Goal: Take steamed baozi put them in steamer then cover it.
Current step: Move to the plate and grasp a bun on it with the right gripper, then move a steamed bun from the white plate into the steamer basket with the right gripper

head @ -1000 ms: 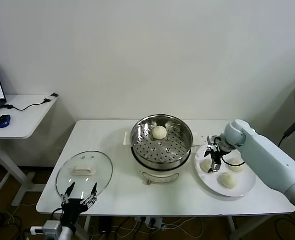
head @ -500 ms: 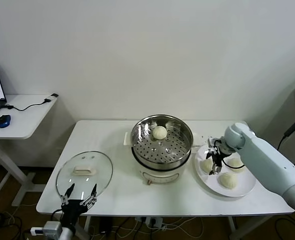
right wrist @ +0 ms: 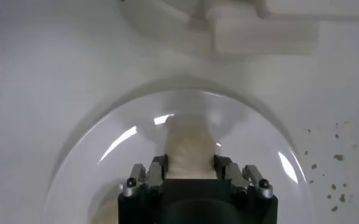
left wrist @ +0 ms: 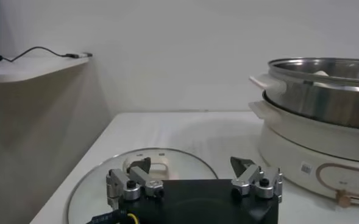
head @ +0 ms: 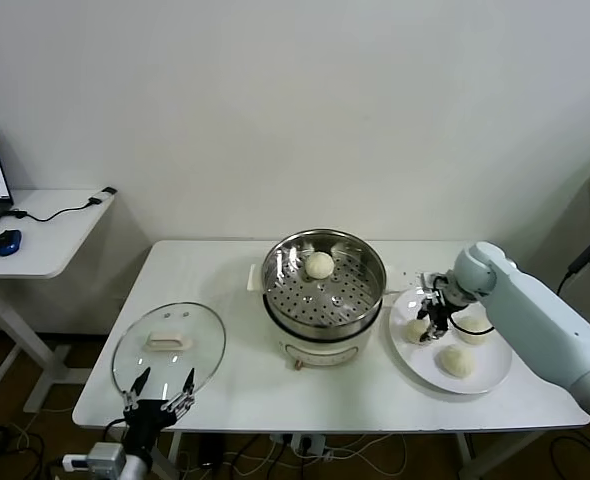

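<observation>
Since the earlier views, the right gripper has stayed low over the flat white plate and drawn in around the leftmost of three small cream-white round buns. In the right wrist view its black fingers flank that bun on both sides; they appear to touch it, so the grasp is judged closed or nearly so, the bun not yet lifted.

Two further buns lie on the plate; a fourth sits at the back of the round shiny stainless-steel steamer basket on its white pot base.

Governing relation: the steamer lies to the robot's left of the gripped bun, just beside the plate, its rim higher than the plate; the right arm is much the nearer. The bun is round, with no long axis or heading to align.

The left gripper waits spread wide at the table's near-left edge, just before the round clear glass lid, which lies flat.
</observation>
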`<state>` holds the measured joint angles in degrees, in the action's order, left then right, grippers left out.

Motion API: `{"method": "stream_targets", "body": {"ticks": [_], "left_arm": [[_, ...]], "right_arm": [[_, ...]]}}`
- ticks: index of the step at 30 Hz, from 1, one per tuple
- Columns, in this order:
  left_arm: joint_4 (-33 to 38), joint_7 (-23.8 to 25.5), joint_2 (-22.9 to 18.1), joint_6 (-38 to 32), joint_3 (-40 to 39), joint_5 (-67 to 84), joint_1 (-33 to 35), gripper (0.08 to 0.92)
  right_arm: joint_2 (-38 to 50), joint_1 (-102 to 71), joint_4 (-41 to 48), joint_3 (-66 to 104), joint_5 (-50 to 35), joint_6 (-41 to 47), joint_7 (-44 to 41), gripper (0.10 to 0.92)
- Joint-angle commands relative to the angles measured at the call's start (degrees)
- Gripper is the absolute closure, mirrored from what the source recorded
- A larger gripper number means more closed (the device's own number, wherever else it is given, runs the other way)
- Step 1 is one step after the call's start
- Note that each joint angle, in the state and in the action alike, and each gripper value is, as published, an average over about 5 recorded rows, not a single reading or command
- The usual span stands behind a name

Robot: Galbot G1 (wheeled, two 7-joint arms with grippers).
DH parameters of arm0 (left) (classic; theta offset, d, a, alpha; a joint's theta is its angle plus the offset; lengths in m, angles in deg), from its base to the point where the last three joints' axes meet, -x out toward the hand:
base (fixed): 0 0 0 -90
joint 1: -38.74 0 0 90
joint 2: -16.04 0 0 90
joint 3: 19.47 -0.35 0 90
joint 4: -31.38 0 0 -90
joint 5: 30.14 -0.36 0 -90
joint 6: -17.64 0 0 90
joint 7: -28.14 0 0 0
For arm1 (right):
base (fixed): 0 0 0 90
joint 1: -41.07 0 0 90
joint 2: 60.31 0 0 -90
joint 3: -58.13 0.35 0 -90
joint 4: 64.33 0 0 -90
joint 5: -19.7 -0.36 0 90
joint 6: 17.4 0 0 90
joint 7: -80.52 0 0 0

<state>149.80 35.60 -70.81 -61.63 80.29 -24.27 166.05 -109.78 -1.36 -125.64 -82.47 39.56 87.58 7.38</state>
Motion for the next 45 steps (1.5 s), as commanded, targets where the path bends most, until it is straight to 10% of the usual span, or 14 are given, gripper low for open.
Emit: {"method": "stream_targets", "body": {"ticks": [1,17,45], "left_arm": [[0.76,0.14,0.06,0.46,-0.10,-0.95,-0.10,0.177],[2.63,0.38,-0.06,0.60,0.05,-1.13,-0.90,0.177],[3.60,0.60,-0.40,0.89,1.41,0.72,-1.89,0.177]], "right_arm": [[7.43,16.27,-4.76,-9.52,-11.24,1.82,-3.70,0.531],[-2.83,46.24,-6.98,-34.76,-30.71,11.02,-6.59,0.533],[-35.45,32.29,14.55,-32.38,-19.32,12.15,-2.81,0.509]]}}
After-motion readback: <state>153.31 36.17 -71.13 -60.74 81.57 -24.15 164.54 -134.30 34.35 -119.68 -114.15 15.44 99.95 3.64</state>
